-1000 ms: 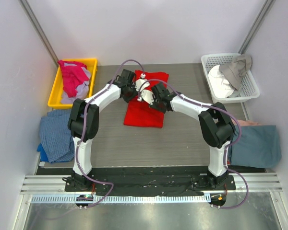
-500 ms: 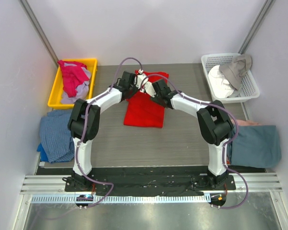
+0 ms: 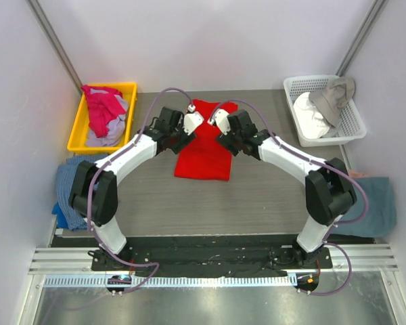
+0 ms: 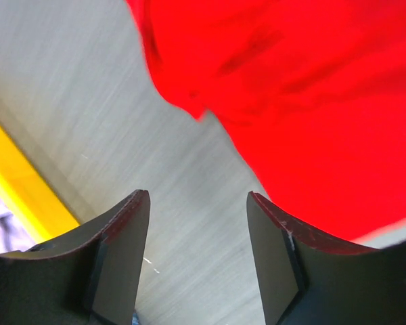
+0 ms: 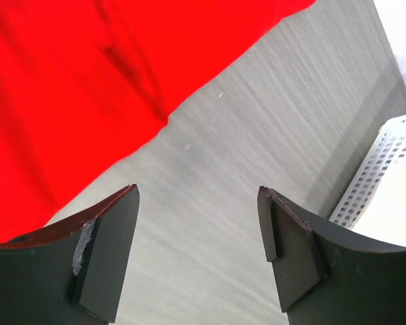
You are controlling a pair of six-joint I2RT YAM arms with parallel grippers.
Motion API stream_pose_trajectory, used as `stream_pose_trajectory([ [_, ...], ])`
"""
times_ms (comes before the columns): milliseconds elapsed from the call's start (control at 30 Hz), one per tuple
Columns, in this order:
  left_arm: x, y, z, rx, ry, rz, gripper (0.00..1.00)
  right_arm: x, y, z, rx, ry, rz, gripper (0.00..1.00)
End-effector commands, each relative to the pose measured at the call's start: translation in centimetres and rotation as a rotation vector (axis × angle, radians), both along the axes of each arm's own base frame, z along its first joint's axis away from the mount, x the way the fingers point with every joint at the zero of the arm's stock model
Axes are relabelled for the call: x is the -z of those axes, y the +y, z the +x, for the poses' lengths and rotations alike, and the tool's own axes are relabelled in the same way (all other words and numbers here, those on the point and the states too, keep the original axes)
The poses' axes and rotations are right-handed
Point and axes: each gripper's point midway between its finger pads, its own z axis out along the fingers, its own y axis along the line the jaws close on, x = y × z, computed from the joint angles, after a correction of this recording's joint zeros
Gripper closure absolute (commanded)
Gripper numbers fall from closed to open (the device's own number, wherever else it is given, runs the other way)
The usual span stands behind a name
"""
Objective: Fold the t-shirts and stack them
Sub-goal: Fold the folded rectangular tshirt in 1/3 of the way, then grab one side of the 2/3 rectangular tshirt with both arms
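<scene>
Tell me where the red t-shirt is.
In the top view, the red t-shirt lies on the table toward the far side, with the left gripper just off its left edge and the right gripper off its right.

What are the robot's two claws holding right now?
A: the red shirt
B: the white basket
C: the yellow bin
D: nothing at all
D: the left claw and the right claw are both open, with only bare table showing between their fingers, while the red shirt lies on the table just past their tips.
</scene>
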Motion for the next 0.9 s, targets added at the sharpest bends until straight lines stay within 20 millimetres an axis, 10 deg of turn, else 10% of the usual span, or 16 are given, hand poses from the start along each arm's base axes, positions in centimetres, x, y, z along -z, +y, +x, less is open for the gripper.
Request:
stream_pose_trajectory([
  [0, 1.7, 0.2, -3.9, 0.053, 0.116, -0.019, 0.36, -0.9, 1.0, -4.3, -0.06, 0.052, 0.082, 0.22],
  [267, 5.3, 0.4, -6.2, 0.088, 0.224, -0.004, 0.35, 2.3, 2.4, -10.6, -0.178, 0.118, 0.016, 0.22],
  [867, 8.3, -1.1, -6.3, 0.13, 0.324, -0.028, 0.36, 5.8, 5.7, -12.5, -0.252, 0.206, 0.024, 0.28],
])
